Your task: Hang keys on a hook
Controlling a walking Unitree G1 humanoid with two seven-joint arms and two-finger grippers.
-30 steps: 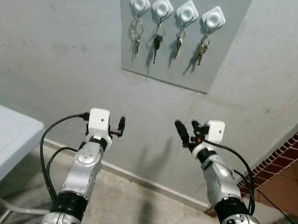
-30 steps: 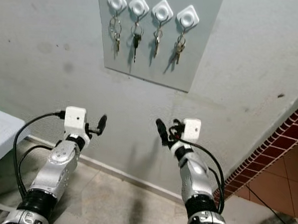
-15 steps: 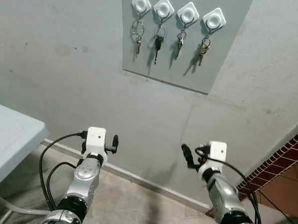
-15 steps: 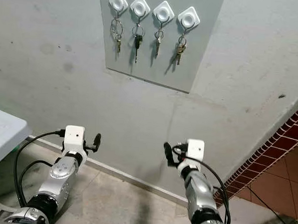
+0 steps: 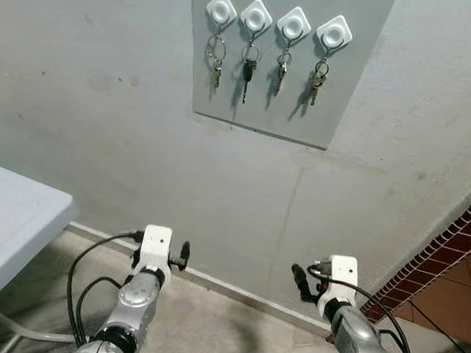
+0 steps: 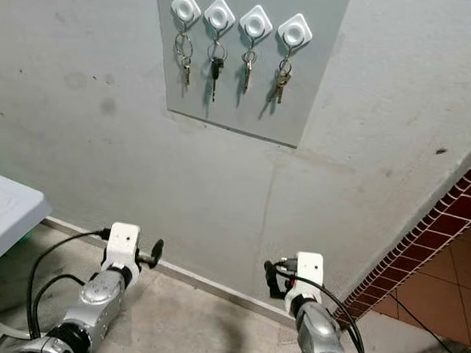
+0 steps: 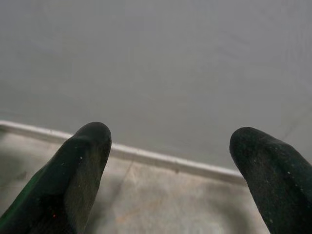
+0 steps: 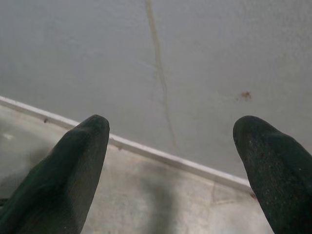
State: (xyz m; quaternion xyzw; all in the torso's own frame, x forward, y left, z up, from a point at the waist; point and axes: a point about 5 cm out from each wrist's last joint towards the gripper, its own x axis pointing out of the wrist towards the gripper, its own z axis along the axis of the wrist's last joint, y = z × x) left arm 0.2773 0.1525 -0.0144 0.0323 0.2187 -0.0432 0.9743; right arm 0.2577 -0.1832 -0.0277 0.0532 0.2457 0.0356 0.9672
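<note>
Keys (image 5: pixel 245 68) hung on all four white hooks (image 5: pixel 256 16) of the grey wall panel (image 5: pixel 359 88) — high above the left pincer (image 7: pixel 165 165) and right pincer (image 8: pixel 170 165), both spread wide, empty, down near the floor (image 5: pixel 212 325).

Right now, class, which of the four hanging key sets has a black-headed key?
The second set from the left: its key head is black, while the other three sets are plain metal.

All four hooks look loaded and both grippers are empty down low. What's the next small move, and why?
Probably just let both arms settle and stop. Each of the four white hooks on the grey panel carries a set of keys. The left gripper and right gripper are open, hold nothing, and point at the base of the wall, far below the panel, so nothing seems left to hang.
</note>
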